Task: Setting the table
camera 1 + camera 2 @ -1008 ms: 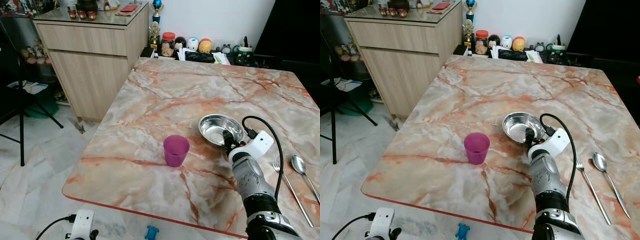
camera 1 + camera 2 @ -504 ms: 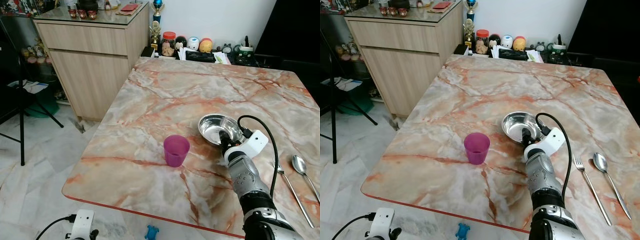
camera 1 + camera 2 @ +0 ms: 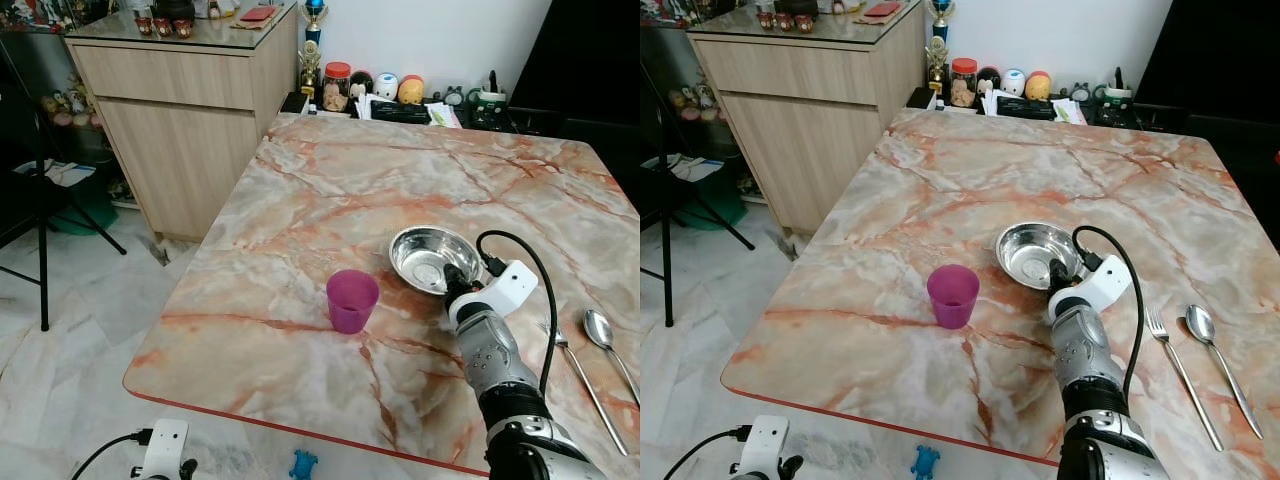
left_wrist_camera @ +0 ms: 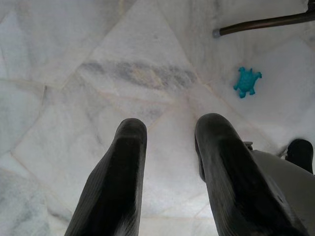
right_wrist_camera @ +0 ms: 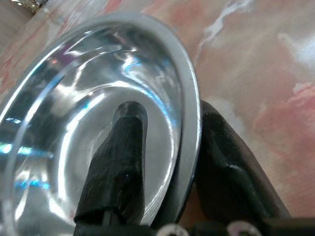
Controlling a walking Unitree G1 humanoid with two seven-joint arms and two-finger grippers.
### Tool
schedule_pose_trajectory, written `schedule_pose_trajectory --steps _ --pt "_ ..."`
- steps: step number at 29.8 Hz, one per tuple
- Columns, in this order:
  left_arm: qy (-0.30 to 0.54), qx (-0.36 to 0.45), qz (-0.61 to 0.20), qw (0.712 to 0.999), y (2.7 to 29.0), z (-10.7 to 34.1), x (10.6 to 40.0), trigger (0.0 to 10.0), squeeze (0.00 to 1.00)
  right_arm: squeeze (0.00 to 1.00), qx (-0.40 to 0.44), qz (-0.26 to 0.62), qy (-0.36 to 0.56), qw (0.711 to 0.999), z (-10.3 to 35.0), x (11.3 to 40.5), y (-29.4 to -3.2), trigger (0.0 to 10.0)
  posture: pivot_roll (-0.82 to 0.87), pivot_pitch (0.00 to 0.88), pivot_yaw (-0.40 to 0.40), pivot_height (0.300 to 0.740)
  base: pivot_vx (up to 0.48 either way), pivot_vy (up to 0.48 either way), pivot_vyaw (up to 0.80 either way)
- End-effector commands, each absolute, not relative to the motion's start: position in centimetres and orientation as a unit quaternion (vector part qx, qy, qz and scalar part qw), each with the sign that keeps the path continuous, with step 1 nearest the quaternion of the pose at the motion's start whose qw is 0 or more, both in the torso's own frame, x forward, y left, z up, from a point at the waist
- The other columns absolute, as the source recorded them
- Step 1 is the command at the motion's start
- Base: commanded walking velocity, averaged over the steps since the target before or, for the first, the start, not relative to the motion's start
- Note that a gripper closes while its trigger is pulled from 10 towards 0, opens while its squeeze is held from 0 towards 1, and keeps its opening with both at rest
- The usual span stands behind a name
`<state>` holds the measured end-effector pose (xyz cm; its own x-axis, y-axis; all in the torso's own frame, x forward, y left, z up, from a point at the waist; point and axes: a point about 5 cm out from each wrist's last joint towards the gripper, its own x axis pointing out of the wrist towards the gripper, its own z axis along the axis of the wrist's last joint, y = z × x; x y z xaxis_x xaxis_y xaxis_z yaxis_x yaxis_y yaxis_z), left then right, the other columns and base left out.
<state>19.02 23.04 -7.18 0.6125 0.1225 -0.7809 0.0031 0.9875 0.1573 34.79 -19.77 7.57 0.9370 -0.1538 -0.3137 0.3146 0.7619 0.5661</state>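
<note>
Steel bowl (image 3: pixel 432 259) is sitting on the marble table (image 3: pixel 330 190), just beyond the purple cup (image 3: pixel 352 300), toward the robot's right. The right gripper (image 5: pixel 165 162) is open astride its near rim, one finger inside, one outside. The left gripper (image 4: pixel 167 147) is hanging open over the floor.

On the table (image 3: pixel 330 190) the cup (image 3: pixel 352 300) stands left of the bowl (image 3: pixel 432 259); fork (image 3: pixel 570 362) and spoon (image 3: pixel 604 338) lie right.

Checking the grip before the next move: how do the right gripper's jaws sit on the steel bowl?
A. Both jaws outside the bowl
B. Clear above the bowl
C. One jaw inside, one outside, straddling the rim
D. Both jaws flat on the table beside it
C: in the right wrist view the right gripper has one jaw inside the steel bowl and the other outside its rim.
</note>
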Motion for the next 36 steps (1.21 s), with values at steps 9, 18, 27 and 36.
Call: schedule_pose_trajectory --steps 9,18,27,36 --pt "0.447 0.069 0.033 0.891 23.0 -7.5 18.5 10.0 0.0 0.0 0.329 -0.149 0.078 0.929 8.6 34.9 -20.3 0.0 0.1 0.012 -0.038 0.74 0.0 0.0 0.0" --pt "0.448 0.075 0.036 0.89 23.1 -7.5 18.3 10.0 0.0 0.0 0.37 -0.146 -0.062 0.915 11.3 34.2 -21.4 10.0 0.09 0.012 -0.04 0.74 0.0 0.0 0.0" --pt "0.451 0.078 0.04 0.888 23.3 -7.7 17.8 10.0 0.0 0.0 0.395 -0.1 -0.148 0.901 12.9 32.2 -20.9 10.0 0.09 0.0 -0.043 0.74 0.0 0.0 0.0" --pt "0.454 0.06 0.056 0.887 23.7 -8.0 17.0 10.0 0.0 0.0 0.368 -0.07 -0.162 0.913 13.1 29.9 -20.1 10.0 0.08 0.0 -0.041 0.74 0.0 0.0 0.0"
